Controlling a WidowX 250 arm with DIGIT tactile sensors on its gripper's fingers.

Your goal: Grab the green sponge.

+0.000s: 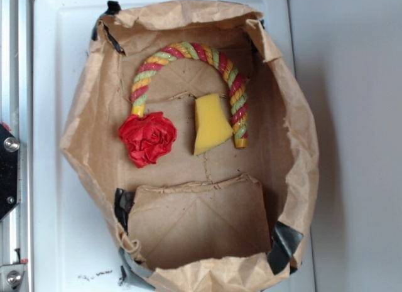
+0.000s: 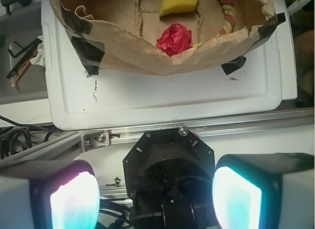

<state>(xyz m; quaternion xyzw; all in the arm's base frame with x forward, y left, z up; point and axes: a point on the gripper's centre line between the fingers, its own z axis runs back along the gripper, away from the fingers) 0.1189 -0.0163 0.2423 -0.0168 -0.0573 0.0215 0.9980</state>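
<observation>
The green sponge [image 1: 210, 124] is a small yellow foam wedge lying on the floor of the brown paper bag [image 1: 88, 141], under the arch of a rope. In the wrist view the sponge [image 2: 179, 3] shows at the top edge, far from my gripper [image 2: 155, 199]. The gripper is open, its two glowing pads [image 2: 74, 202] wide apart with nothing between them. It hovers over the robot's black base, outside the bag. No gripper appears in the exterior view.
A red ruffled cloth ball [image 1: 148, 138] lies left of the sponge. A curved rope [image 1: 188, 53] of red, yellow and green strands arches around it. The bag sits on a white tray [image 2: 162, 98]. A metal rail [image 2: 197, 130] runs beside the tray.
</observation>
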